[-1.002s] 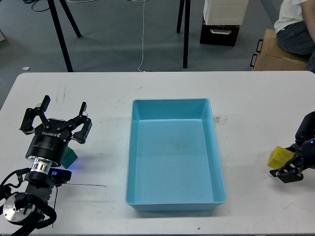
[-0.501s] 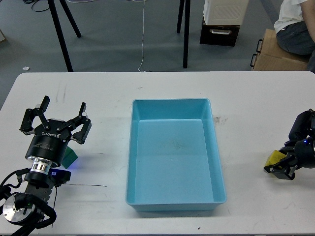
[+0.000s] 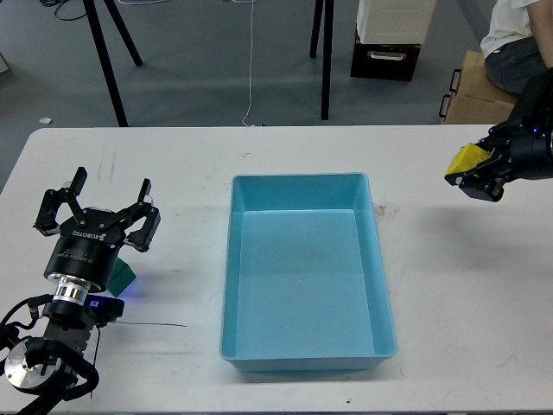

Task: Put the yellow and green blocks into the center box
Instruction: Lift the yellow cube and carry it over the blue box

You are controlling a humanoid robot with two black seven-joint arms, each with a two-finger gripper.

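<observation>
The light-blue center box (image 3: 380,285) sits in the middle of the white table and holds nothing. My right gripper (image 3: 478,173) is shut on the yellow block (image 3: 464,161) and holds it well above the table, to the right of the box's far corner. My left gripper (image 3: 97,207) is open at the table's left side. The green block (image 3: 123,277) lies on the table, mostly hidden behind the left gripper's body, below its fingers.
A thin dark wire (image 3: 151,326) lies on the table near the left arm. Beyond the table's far edge stand black tripod legs (image 3: 107,65), a cardboard box (image 3: 473,91) and a seated person (image 3: 518,43).
My right gripper has lifted the yellow block from the table at the lower right, up and slightly left. The left arm has not moved.
</observation>
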